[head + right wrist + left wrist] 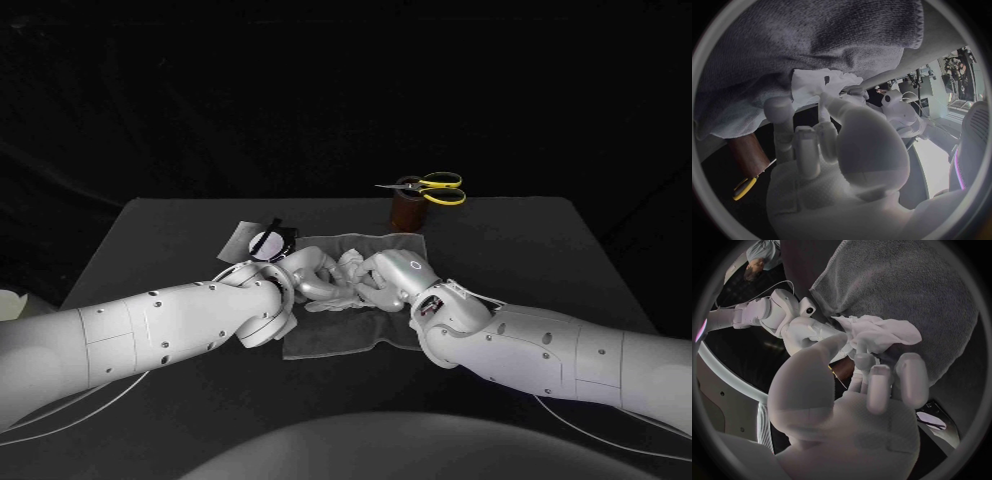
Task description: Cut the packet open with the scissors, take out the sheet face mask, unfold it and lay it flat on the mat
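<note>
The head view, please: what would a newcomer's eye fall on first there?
The left hand and right hand meet over the grey mat, pinching a crumpled white sheet mask between them. Behind them, yellow-handled scissors lie across the top of a brown holder at the table's far edge.

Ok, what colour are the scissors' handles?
Yellow; the scissors show best in the head view, atop the brown holder.

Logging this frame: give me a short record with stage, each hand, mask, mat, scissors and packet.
stage: mask out of the packet, not yet laid flat
left hand: holds the mask
right hand: holds the mask from the other side
mask: white, bunched between the hands, over the mat
mat: grey, under both hands
scissors: yellow handles, lying across the top of a brown holder behind the mat
packet: by the mat's far left corner
</note>
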`<state>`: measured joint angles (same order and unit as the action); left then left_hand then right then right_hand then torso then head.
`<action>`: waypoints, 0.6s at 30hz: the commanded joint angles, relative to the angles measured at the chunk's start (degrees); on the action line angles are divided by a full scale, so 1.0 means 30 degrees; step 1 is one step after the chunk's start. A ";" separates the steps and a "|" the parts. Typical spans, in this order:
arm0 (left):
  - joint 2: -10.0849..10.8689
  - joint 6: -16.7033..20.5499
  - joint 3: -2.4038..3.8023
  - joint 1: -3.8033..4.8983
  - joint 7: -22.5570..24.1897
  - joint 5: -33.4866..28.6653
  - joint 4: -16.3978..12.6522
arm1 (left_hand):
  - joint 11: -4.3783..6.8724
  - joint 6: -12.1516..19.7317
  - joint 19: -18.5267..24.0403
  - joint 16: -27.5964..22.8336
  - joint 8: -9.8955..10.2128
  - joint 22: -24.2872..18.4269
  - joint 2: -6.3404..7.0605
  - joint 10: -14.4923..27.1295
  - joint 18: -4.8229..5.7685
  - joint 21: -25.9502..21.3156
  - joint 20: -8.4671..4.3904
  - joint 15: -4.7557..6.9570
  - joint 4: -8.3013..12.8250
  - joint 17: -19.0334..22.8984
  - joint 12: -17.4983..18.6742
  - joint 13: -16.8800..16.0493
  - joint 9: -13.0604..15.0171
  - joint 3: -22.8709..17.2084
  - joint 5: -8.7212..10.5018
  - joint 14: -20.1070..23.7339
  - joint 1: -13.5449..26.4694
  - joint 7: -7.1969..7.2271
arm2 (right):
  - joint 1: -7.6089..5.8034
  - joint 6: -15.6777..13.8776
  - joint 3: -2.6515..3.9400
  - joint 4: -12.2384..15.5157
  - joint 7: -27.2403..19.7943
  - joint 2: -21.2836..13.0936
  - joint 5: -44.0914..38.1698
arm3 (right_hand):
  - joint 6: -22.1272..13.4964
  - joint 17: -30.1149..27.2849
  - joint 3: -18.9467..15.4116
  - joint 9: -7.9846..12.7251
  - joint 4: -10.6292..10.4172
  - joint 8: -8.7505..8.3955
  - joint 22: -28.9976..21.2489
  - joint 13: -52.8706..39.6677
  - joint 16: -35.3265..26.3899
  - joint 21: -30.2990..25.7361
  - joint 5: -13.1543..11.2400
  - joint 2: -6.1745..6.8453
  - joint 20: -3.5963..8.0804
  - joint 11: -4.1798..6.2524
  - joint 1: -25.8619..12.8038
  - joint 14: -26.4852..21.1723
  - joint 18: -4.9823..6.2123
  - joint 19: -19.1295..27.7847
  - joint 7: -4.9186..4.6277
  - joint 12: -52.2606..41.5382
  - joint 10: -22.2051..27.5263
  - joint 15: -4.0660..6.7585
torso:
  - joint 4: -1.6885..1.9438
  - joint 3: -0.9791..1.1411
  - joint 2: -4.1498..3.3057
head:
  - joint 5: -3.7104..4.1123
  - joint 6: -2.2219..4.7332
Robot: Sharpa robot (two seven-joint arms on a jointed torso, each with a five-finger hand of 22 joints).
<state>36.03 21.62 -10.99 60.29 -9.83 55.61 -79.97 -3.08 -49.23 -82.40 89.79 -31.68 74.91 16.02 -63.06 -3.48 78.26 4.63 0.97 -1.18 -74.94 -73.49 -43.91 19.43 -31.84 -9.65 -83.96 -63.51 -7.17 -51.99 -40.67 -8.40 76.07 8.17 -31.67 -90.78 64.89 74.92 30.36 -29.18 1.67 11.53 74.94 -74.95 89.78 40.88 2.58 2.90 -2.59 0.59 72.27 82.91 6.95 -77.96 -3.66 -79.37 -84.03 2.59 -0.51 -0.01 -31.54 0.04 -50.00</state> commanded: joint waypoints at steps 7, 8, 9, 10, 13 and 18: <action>-0.0292 -0.0266 0.0016 -0.0004 0.0713 -0.0026 0.0143 | -0.0013 -0.0267 0.0073 -0.0094 0.0571 0.1526 -0.0322 0.0042 -0.0050 -0.0141 0.0097 -0.0146 -0.0297 -0.4429 0.0163 -0.0290 -0.0301 0.2607 0.2256 -0.1758 -0.1556 -0.0091 | -0.0011 0.0045 0.0016 0.0035 -0.0085 0.0059 -0.0099 | 0.0315 0.5027 0.0127 -0.0997 0.0034 0.0757 0.1712 -0.2938 0.0073 -0.0077 0.0059 -0.0237 0.0086 0.0168 0.0027 0.2363 0.0166 0.0012 0.0176 0.0073 -0.1073 0.0508 | -0.0011 0.0004 -0.0008 | -0.0047 0.0000; -0.0333 -0.0199 0.0016 -0.0005 0.0749 0.0071 0.0170 | -0.0010 -0.0287 0.0070 -0.0098 0.0583 0.1528 -0.0339 0.0032 -0.0049 -0.0139 0.0096 -0.0145 -0.0303 -0.4417 0.0159 -0.0316 -0.0308 0.2707 0.2260 -0.1752 -0.1641 -0.0088 | -0.0011 0.0038 0.0016 0.0039 -0.0087 0.0064 -0.0100 | 0.0315 0.5027 0.0127 -0.0997 0.0034 0.0757 0.1712 -0.2938 0.0073 -0.0077 0.0059 -0.0237 0.0086 0.0168 0.0027 0.2363 0.0166 0.0012 0.0176 0.0073 -0.1073 0.0508 | -0.0016 0.0002 -0.0005 | -0.0054 0.0000; -0.0374 -0.0133 0.0016 -0.0005 0.0780 0.0177 0.0199 | -0.0007 -0.0303 0.0072 -0.0096 0.0598 0.1524 -0.0370 0.0018 -0.0050 -0.0142 0.0095 -0.0142 -0.0303 -0.4425 0.0152 -0.0350 -0.0315 0.2796 0.2258 -0.1755 -0.1748 -0.0085 | -0.0011 0.0033 0.0016 0.0041 -0.0090 0.0068 -0.0101 | 0.0315 0.5027 0.0127 -0.0997 0.0034 0.0757 0.1712 -0.2938 0.0073 -0.0077 0.0059 -0.0237 0.0086 0.0168 0.0027 0.2363 0.0166 0.0012 0.0176 0.0073 -0.1073 0.0508 | -0.0023 0.0004 -0.0007 | -0.0055 0.0000; -0.0414 -0.0068 0.0017 -0.0005 0.0801 0.0278 0.0229 | -0.0006 -0.0313 0.0070 -0.0096 0.0606 0.1527 -0.0390 0.0014 -0.0049 -0.0139 0.0095 -0.0140 -0.0301 -0.4425 0.0149 -0.0367 -0.0320 0.2847 0.2259 -0.1755 -0.1817 -0.0085 | -0.0011 0.0030 0.0016 0.0042 -0.0092 0.0070 -0.0102 | 0.0315 0.5027 0.0127 -0.0997 0.0034 0.0757 0.1712 -0.2938 0.0073 -0.0077 0.0059 -0.0237 0.0086 0.0168 0.0027 0.2363 0.0166 0.0012 0.0176 0.0073 -0.1073 0.0508 | -0.0026 0.0001 -0.0007 | -0.0050 0.0000; -0.0506 0.0068 0.0018 -0.0006 0.0813 0.0478 0.0312 | 0.0010 -0.0412 0.0053 -0.0087 0.0614 0.1544 -0.0563 -0.0113 -0.0043 -0.0116 0.0086 -0.0130 -0.0299 -0.4461 0.0067 -0.0598 -0.0330 0.3035 0.2259 -0.1771 -0.2189 -0.0071 | -0.0011 0.0022 0.0016 0.0047 -0.0102 0.0075 -0.0102 | 0.0299 0.5027 0.0149 -0.1030 0.0042 0.0780 0.1718 -0.2947 0.0073 -0.0045 0.0059 -0.0230 0.0089 0.0171 0.0026 0.2363 0.0161 0.0006 0.0178 0.0060 -0.1077 0.0510 | -0.0028 0.0006 -0.0009 | -0.0050 0.0000; -0.0592 0.0206 0.0020 -0.0005 0.0731 0.0625 0.0441 | 0.0093 -0.0710 -0.0001 -0.0069 0.0561 0.1602 -0.1156 -0.0379 -0.0026 -0.0043 0.0044 -0.0068 -0.0262 -0.4529 -0.0079 -0.1006 -0.0331 0.2908 0.2257 -0.1802 -0.2992 0.0019 | -0.0011 0.0005 0.0016 0.0058 -0.0120 0.0078 -0.0102 | 0.0299 0.5027 0.0149 -0.1030 0.0042 0.0780 0.1718 -0.2947 0.0073 -0.0045 0.0059 -0.0230 0.0089 0.0171 0.0026 0.2363 0.0161 0.0006 0.0178 0.0060 -0.1077 0.0510 | -0.0027 0.0018 -0.0005 | -0.0038 0.0000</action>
<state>34.49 21.56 -11.01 60.29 -8.60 56.36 -78.66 -2.76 -51.13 -82.40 89.73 -30.19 74.95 12.42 -64.03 -3.49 78.00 4.62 0.98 -2.19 -74.95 -73.50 -46.81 18.49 -23.02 -3.07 -83.95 -72.18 -7.05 -52.00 -40.69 -8.38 76.14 8.16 -31.52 -90.78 64.91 74.96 30.52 -29.18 1.84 11.54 74.91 -74.90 89.80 40.88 2.51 2.74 -2.59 0.59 72.43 82.91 6.63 -77.96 -3.68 -79.37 -84.03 2.59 -0.59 0.01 -31.56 -0.10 -50.00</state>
